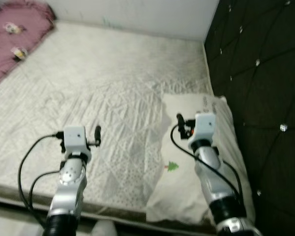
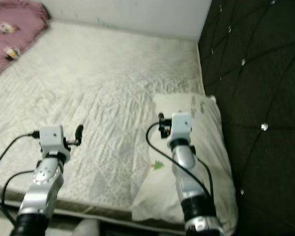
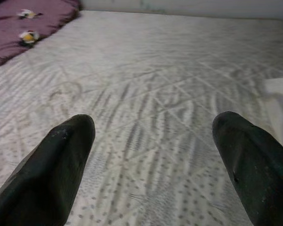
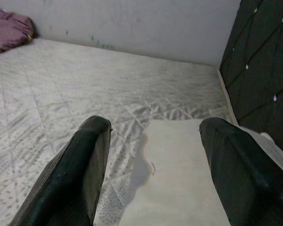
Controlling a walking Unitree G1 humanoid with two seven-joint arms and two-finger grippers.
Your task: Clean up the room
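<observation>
Looking from the head views: both arms are raised over the mattress (image 1: 113,98); the white pillow (image 1: 196,162) lies directly under the right gripper (image 1: 180,124), against the dark tufted headboard (image 1: 265,98), while a purple blanket (image 1: 14,34) sits well ahead of and outboard from the left gripper (image 1: 97,133). Left wrist view: fingers (image 3: 52,174) spread apart, holding nothing, bare quilted sheet below, blanket far ahead. Right wrist view: fingers (image 4: 80,169) also apart and empty, pillow (image 4: 179,179) just below and between them. Likely step is grabbing the pillow: drop the right gripper straight down, pinch a fold near the edge, not the flat middle; soft fabric slips.
</observation>
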